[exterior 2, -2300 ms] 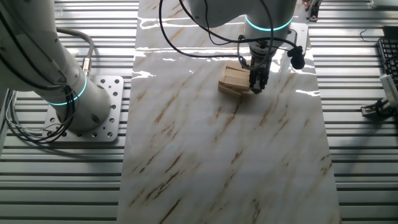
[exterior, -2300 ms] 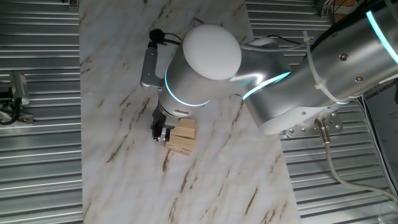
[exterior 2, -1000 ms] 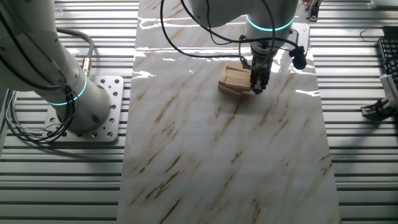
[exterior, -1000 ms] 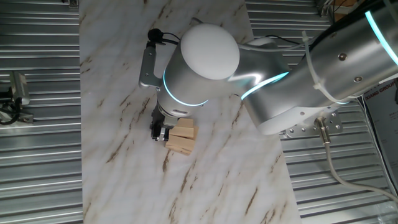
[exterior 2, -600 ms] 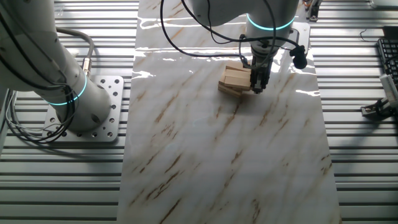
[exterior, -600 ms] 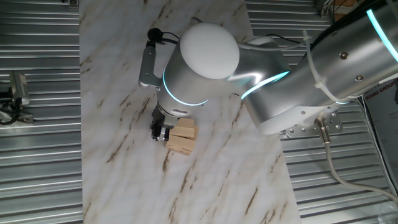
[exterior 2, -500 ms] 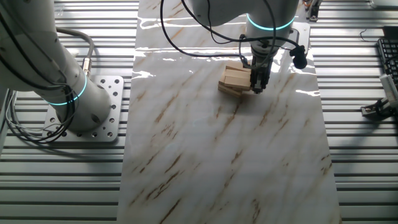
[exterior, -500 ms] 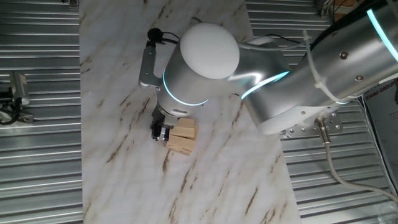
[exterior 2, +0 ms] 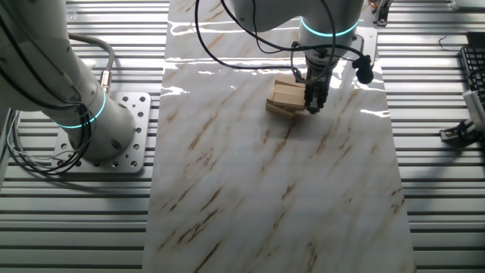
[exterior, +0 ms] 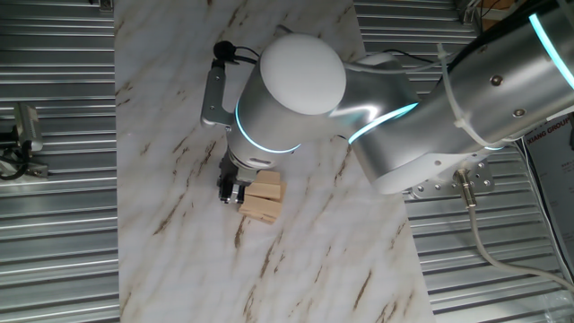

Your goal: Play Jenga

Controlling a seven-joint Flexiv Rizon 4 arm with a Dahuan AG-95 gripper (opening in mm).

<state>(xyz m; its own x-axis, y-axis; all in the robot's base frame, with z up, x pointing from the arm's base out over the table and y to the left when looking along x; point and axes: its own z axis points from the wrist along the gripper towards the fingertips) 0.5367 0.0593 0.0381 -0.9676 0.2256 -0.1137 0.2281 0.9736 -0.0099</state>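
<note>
The Jenga stack [exterior: 262, 199] is a small pile of pale-tan wooden blocks in crosswise layers on the marble-patterned table top [exterior: 179, 251]. From the other side the Jenga stack [exterior 2: 286, 97] lies near the far end of the table. My gripper [exterior: 231, 190] points down and sits right against the end of the stack, at block height. In the other fixed view the gripper [exterior 2: 312, 103] touches the stack's right end. Its dark fingers stand close together. Whether a block lies between them is hidden by the wrist and the fingers themselves.
The arm's big white elbow [exterior: 303, 74] hangs over the table's far part and hides it. A black cable [exterior 2: 227, 38] loops from the wrist. The arm's base [exterior 2: 98, 129] stands bolted left of the table. Ribbed metal flooring lies all around the table top's edges.
Nothing has visibly changed; the gripper stays against the end of the stack and the blocks have not shifted.
</note>
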